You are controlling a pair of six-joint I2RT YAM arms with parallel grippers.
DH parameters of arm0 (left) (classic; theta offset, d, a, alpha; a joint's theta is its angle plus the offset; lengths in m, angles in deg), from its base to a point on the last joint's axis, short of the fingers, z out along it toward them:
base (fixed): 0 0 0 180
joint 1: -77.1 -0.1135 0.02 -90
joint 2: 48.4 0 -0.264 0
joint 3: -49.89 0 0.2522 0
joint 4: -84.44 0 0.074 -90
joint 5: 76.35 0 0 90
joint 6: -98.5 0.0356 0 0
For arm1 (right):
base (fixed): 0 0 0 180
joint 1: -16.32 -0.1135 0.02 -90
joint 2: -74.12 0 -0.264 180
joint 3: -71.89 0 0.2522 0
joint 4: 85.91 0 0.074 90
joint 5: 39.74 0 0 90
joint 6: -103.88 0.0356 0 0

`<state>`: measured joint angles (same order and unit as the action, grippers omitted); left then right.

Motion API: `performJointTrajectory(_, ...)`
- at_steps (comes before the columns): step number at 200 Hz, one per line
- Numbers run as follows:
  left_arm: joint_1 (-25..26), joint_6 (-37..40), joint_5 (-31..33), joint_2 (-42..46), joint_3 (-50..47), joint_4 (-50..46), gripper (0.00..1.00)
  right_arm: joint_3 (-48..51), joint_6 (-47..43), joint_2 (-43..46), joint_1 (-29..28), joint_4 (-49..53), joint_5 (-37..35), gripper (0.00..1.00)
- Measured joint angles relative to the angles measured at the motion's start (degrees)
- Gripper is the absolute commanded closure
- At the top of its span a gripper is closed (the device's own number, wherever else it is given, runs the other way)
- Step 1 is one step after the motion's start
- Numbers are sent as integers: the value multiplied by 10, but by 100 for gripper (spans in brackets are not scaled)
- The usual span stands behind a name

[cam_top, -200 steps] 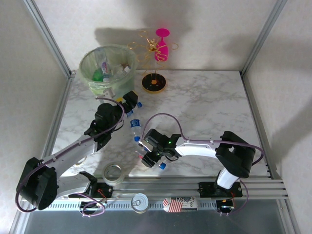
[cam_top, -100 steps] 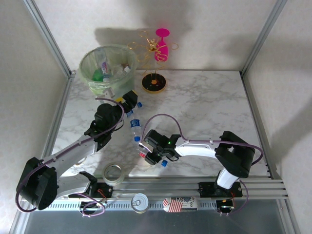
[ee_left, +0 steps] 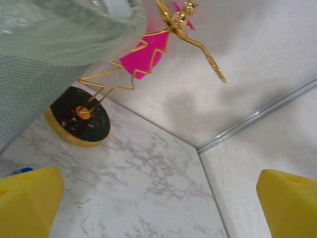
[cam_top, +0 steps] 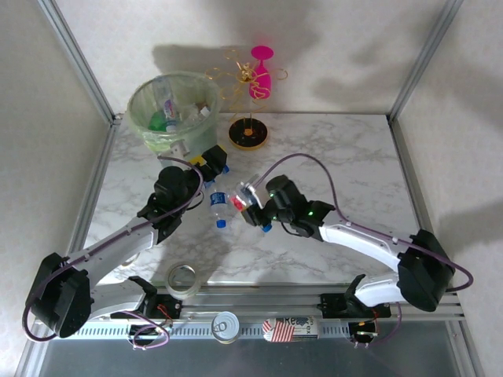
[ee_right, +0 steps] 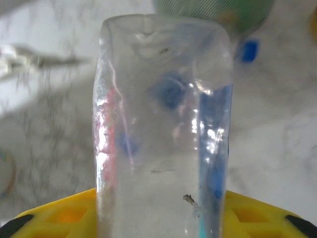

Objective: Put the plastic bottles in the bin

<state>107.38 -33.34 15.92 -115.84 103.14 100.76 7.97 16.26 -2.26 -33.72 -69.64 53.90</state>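
Right gripper (cam_top: 255, 203) is now lifting away from the near edge, clenching a clear bottle (ee_right: 163, 134) whose long axis is running straight out from the jaws. Bin (cam_top: 157, 140) is lying at 11 o'clock from it; left gripper (cam_top: 211, 161), released, is hovering nearer the bin.

The marbled surface (cam_top: 338, 173) carries the bin (cam_top: 157, 140) — just beyond the left jaws. One bottle (cam_top: 218, 206) lies beside the right jaws — a tape roll (cam_top: 181, 279) by the near edge.

Pink goblet (cam_top: 262, 72), gold wire figure (cam_top: 242, 75) on gold-rimmed black disc base (cam_top: 248, 134), clear tape roll (cam_top: 182, 279), tin can (cam_top: 225, 327) by near rail (cam_top: 314, 297), marble tabletop (cam_top: 338, 157)
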Motion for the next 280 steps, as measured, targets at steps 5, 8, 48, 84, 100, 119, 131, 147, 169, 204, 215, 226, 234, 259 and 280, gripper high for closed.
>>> performJointTrajectory(5,3,0,0,-1,2,0,0,0,3,3,7,-15,-2,55)
performJointTrajectory(8,5,0,-2,-1,4,1,0,1,4,5,11,-24,-3,55)
performJointTrajectory(48,30,-9,-14,-10,13,13,0,13,17,7,28,-134,-27,56)
performJointTrajectory(84,48,-30,-31,-29,13,25,1,16,13,2,29,-203,-39,57)
performJointTrajectory(100,54,-41,-40,-37,12,40,0,17,12,-2,29,-218,-38,57)
performJointTrajectory(119,63,-50,-52,-47,14,51,1,17,13,-5,29,-238,-34,57)
performJointTrajectory(131,68,-52,-59,-56,18,54,2,18,13,-5,29,-247,-29,57)
performJointTrajectory(147,74,-52,-69,-71,30,53,4,21,13,-5,29,-262,-22,57)
performJointTrajectory(169,80,-51,-76,-85,43,53,8,29,13,-5,29,-276,-18,57)
performJointTrajectory(204,84,-49,-85,-100,50,52,21,37,12,-5,30,-285,-10,57)
performJointTrajectory(215,85,-45,-86,-101,53,52,28,37,13,-5,31,-284,-10,57)
performJointTrajectory(226,86,-43,-86,-102,55,51,34,37,12,-5,32,-285,-10,57)
performJointTrajectory(234,86,-40,-87,-102,57,48,37,38,9,-4,33,-285,-9,56)
performJointTrajectory(259,86,-33,-91,-102,58,41,43,43,2,-1,35,-285,-5,46)
performJointTrajectory(280,86,-30,-88,-102,59,40,45,46,7,4,40,-284,-11,31)
